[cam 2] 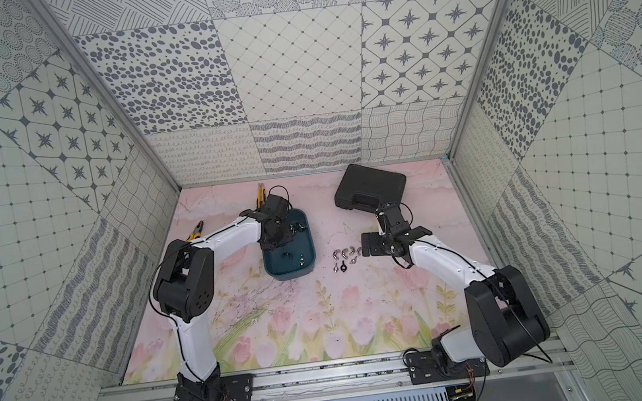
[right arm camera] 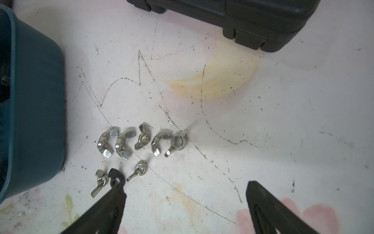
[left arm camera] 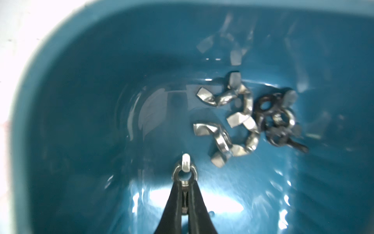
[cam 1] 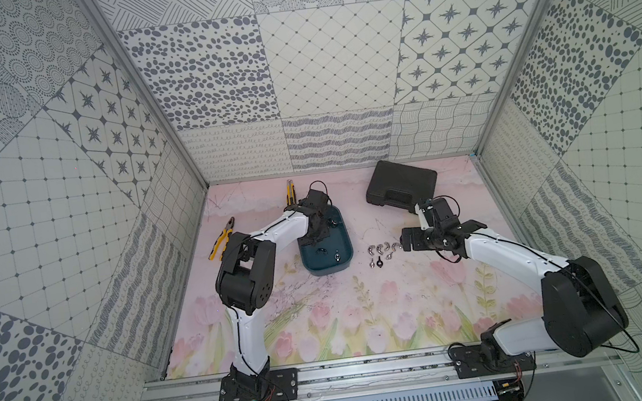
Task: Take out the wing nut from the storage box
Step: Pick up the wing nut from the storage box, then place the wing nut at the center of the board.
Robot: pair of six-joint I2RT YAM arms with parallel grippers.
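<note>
The dark teal storage box (cam 1: 330, 272) (cam 2: 291, 274) lies left of the mat's middle. My left gripper (left arm camera: 184, 183) reaches down into it (cam 1: 317, 231) and is shut on a small silver wing nut (left arm camera: 184, 172), held just above the box floor (left arm camera: 81, 60). A heap of silver and black wing nuts (left arm camera: 238, 121) lies further in. Right of the box, my right gripper (right arm camera: 184, 188) (cam 1: 436, 239) hangs open and empty over the mat. Several wing nuts (right arm camera: 141, 141) (cam 1: 381, 250) lie in rows there, by its one fingertip (right arm camera: 117, 194).
A black hard-shell case (cam 1: 403, 185) (right arm camera: 242, 18) sits at the back right, close behind the right wrist. Yellow-handled pliers (cam 1: 224, 238) and a yellow utility knife (cam 1: 290, 193) lie left of and behind the box. The box's outer wall (right arm camera: 36, 101) stands beside the nuts.
</note>
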